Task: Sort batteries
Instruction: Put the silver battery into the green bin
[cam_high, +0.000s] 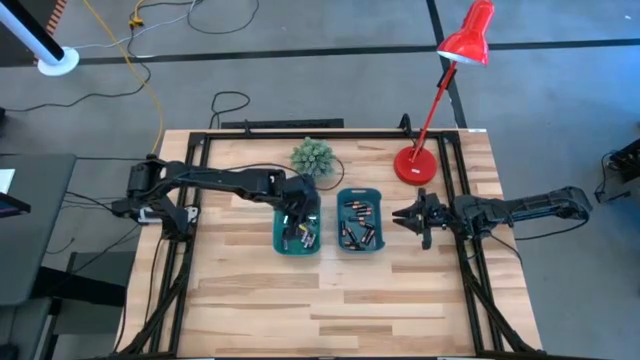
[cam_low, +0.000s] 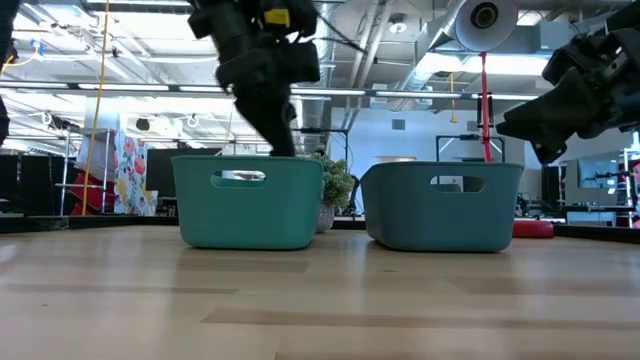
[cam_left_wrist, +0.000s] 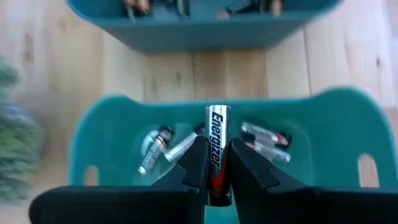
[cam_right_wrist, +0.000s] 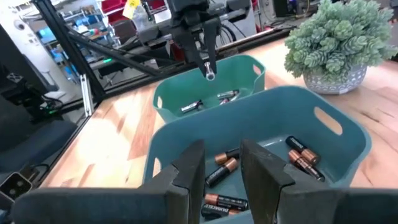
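Note:
Two teal bins stand side by side mid-table. The left bin (cam_high: 279, 243) (cam_left_wrist: 112, 118) holds a few silvery batteries (cam_left_wrist: 163, 144). The right bin (cam_high: 375, 192) (cam_right_wrist: 292, 106) holds several black-and-copper batteries (cam_right_wrist: 221, 169). My left gripper (cam_high: 296, 218) (cam_left_wrist: 214, 148) hangs over the left bin, shut on a silver, black and red battery (cam_left_wrist: 217, 134). My right gripper (cam_high: 402, 215) (cam_right_wrist: 221, 155) stands open just right of the right bin, with nothing between its fingers. My left gripper pinches the battery's lower half (cam_left_wrist: 215, 168) between its two fingers. The battery lies along the fingers, and its silver end (cam_left_wrist: 217, 115) (cam_right_wrist: 210, 74) sticks out past the fingertips. The fingers slant down from the table's left side. The battery hangs clear above the left bin's inside.
A small potted plant (cam_high: 312, 157) stands behind the left bin, and a red desk lamp's base (cam_high: 414, 166) stands behind the right bin. Black frame rails (cam_high: 180, 290) run along the table's sides and back. Bare wood lies toward the near edge.

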